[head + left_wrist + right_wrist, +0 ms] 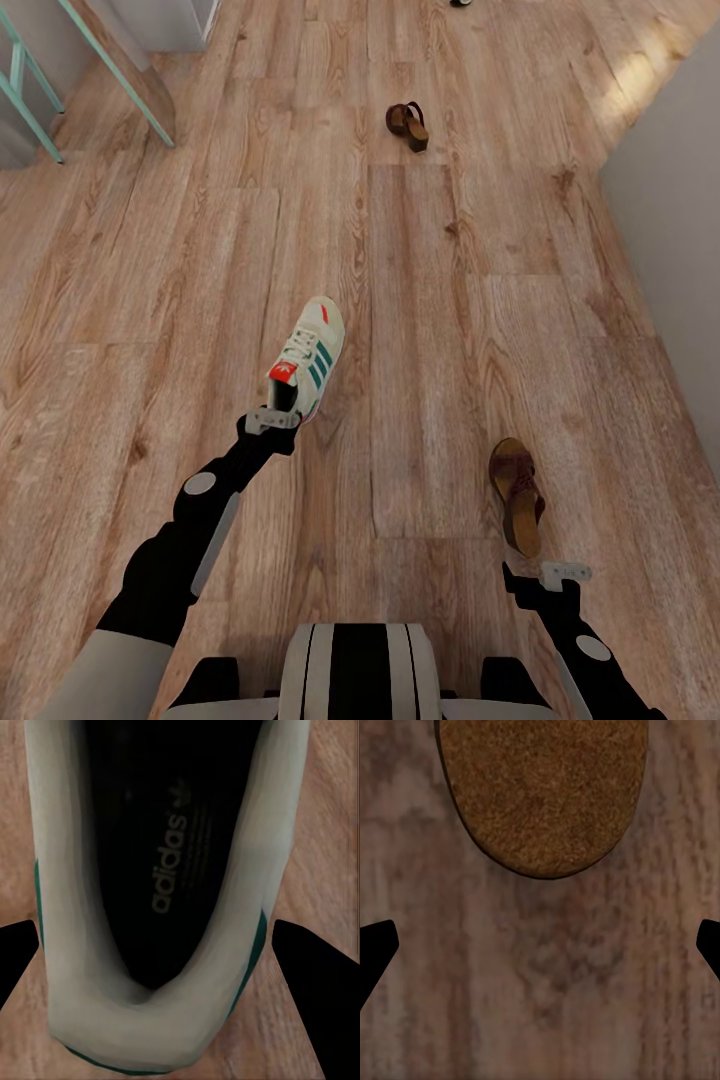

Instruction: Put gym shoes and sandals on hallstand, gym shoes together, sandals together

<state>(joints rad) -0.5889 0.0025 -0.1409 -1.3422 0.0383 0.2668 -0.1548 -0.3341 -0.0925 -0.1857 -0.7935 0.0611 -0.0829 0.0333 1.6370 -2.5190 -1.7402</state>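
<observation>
One cream gym shoe point(312, 355) with green stripes is held above the corridor floor point(440, 330) ahead of me. My left gripper point(272, 418) is closed on its heel. In the left wrist view the gripper point(155, 934) straddles the shoe's collar point(67, 945), one black finger point(319, 997) on each side. A brown sandal point(517, 493) lies at the right, and my open right gripper point(556, 575) hovers just short of its heel. The right wrist view shows its tan footbed point(544, 795) beyond the gripper point(544, 941). Another sandal point(408, 125) lies far ahead. The hallstand is out of view.
A grey wall point(672, 250) runs along the right side. Teal metal legs point(110, 70) of some furniture stand at the far left, beside a pale panel point(170, 20) at the picture's top edge. A small dark object point(460, 3) sits at the far end.
</observation>
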